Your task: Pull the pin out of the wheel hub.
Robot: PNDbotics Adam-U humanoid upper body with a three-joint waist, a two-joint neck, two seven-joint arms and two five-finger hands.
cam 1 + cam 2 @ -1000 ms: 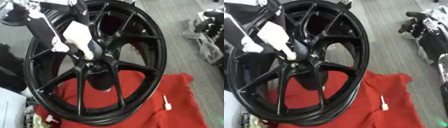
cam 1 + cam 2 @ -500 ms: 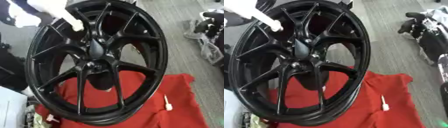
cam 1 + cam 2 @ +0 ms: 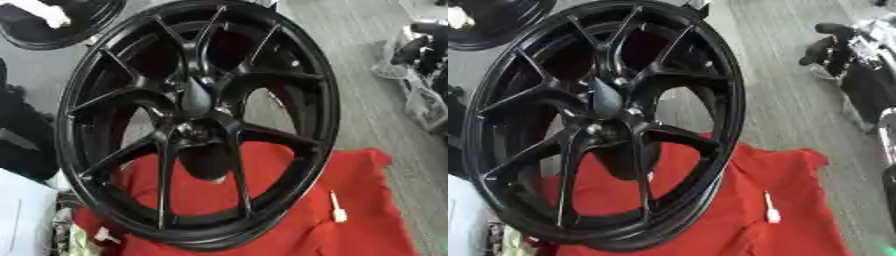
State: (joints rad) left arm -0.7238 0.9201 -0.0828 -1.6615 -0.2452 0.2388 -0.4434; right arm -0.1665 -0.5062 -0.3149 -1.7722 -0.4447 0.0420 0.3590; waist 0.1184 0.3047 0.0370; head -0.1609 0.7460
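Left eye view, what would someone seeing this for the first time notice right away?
A big black spoked wheel stands tilted across most of the view, its lower rim resting on a red cloth. On that cloth, to the wheel's right, lies a small white pin. A white-covered hand shows only at the top left corner, away from the hub.

Even, diffuse indoor light, moderately bright; no hard shadows, only a soft dark patch on the red cloth under the black wheel. Faint sheen on the wheel's spokes and centre cap, no blown glare. Both views soft and smeary overall; the white blob up-left of the wheel is motion-blurred, and clutter right of the wheel is out of focus.
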